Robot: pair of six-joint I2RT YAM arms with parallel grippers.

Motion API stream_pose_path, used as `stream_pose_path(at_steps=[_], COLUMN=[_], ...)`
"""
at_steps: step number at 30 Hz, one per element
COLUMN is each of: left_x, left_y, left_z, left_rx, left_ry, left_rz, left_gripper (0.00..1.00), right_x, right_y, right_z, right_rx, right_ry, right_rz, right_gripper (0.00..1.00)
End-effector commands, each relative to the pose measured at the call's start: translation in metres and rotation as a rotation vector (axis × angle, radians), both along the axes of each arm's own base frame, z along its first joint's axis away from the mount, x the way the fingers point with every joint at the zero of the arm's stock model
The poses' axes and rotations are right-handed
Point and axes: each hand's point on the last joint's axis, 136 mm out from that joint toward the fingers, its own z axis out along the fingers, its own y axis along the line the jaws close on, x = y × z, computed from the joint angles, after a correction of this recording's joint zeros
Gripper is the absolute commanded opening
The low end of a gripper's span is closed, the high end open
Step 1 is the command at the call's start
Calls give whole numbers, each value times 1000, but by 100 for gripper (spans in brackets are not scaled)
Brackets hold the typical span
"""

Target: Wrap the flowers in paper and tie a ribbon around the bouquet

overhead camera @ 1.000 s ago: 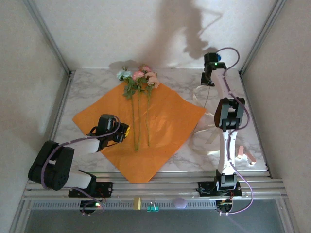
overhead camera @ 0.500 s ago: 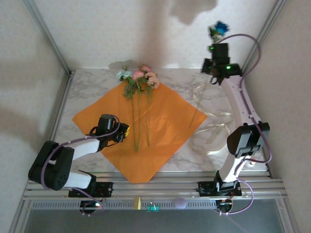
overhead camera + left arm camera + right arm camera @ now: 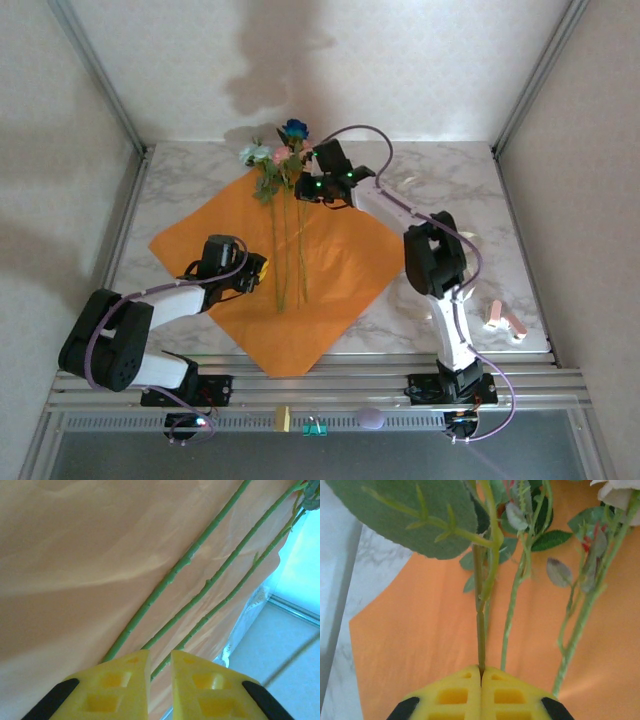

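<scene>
The orange paper (image 3: 345, 250) lies flat like a diamond on the marble table. On it lie the flowers (image 3: 283, 160), heads at the far corner, with long green stems (image 3: 210, 580) running toward me. My right gripper (image 3: 308, 187) hangs over the flower heads, shut on the stem (image 3: 480, 630) of a blue flower (image 3: 293, 130) that stands upright above it. In the right wrist view the gripper (image 3: 481, 669) pinches that stem between touching fingers. My left gripper (image 3: 258, 270) rests low over the paper's left half, beside the stem ends, with a narrow gap (image 3: 160, 652) and nothing between its fingers. The ribbon lies on the table's right side, partly hidden under my right arm.
A small pink and tan object (image 3: 505, 320) lies near the table's front right corner. Metal frame posts (image 3: 110, 90) and pale walls close in the table on the left, back and right.
My right arm has swung from the back right corner leftward, carrying the blue flower to just above the flower heads. The left arm has not moved.
</scene>
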Motion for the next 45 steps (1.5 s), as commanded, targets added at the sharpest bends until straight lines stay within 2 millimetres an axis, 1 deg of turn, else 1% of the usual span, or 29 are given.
stream_pose_path(at_steps=[1, 5, 8, 11, 14, 15, 16, 18, 19, 21, 22, 23, 24, 25, 26, 27, 29, 30, 31, 32, 33, 36, 37, 39, 41, 42, 44, 45], left_x=[2, 0, 0, 1, -4, -7, -11, -19, -23, -31, -35, -38, -42, -46, -50, -54, -56, -57, -56, -55, -54, -53, -54, -55, -58, -59, -63, -64], left_y=[-6, -6, -5, -2, 6, 10, 14, 21, 23, 26, 25, 24, 25, 28, 31, 37, 43, 44, 42, 39, 36, 32, 33, 33, 35, 35, 34, 33], left_z=[6, 7, 10, 20, 28, 31, 35, 38, 40, 40, 38, 34, 29, 23, 18, 13, 7, 4, 1, -1, -4, -12, -15, -22, -27, -29, -34, -36], left_rx=[-7, -11, -11, 6, 42, 52, 72, 114, 129, 145, 140, 136, 137, 154, 173, 194, 220, 225, 223, 218, 215, 240, 255, 279, 305, 314, 309, 304], left_ry=[-28, -27, -32, -46, -30, -22, -14, 9, 16, 32, 41, 55, 69, 88, 107, 126, 136, 141, 139, 142, 148, 168, 178, 192, 200, 199, 196, 195], left_rz=[-31, -29, -24, -18, -2, 3, 7, -2, -12, -39, -60, -77, -94, -115, -127, -135, -151, -164, -181, -205, -229, -307, -334, -380, -410, -423, -440, -448], left_gripper=[18, 18, 18, 20, 32, 37, 42, 45, 45, 43, 42, 40, 38, 36, 34, 32, 28, 26, 25, 24, 23, 22, 22, 20, 19, 19, 19, 19], right_x=[25, 34, 37, 40, 42, 41, 41, 39, 38, 32, 26, 20, 10, -2, -17, -36, -82, -111, -135, -171, -201, -284, -306, -349, -370, -377, -385, -389], right_y=[13, 25, 27, 26, 26, 26, 25, 24, 22, 18, 15, 11, 6, -1, -6, -14, -26, -31, -38, -41, -48, -61, -63, -58, -50, -49, -44, -44], right_z=[10, -15, -37, -45, -48, -48, -45, -33, -22, -1, 16, 27, 38, 43, 53, 57, 52, 43, 33, 22, 9, -19, -26, -40, -47, -51, -61, -70], right_rx=[85, 50, 1, -37, -59, -66, -71, -72, -68, -63, -59, -60, -61, -62, -56, -54, -29, -19, -22, -31, -42, -112, -136, -130, -104, -100, -59, -45], right_ry=[-9, 24, 37, 29, 37, 44, 42, 32, 20, 3, -13, -18, -16, -7, -6, 9, 66, 118, 172, 235, 295, 426, 462, 525, 550, 556, 559, 565], right_rz=[-52, -20, 3, 21, 34, 40, 43, 44, 41, 38, 28, 11, -11, -41, -60, -95, -122, -118, -121, -100, -90, -34, -22, 2, -4, -19, -53, -74], right_gripper=[0, 0, 0, 1, 11, 16, 22, 32, 36, 42, 45, 46, 48, 49, 50, 51, 54, 54, 53, 54, 54, 56, 56, 57, 59, 60, 61, 62])
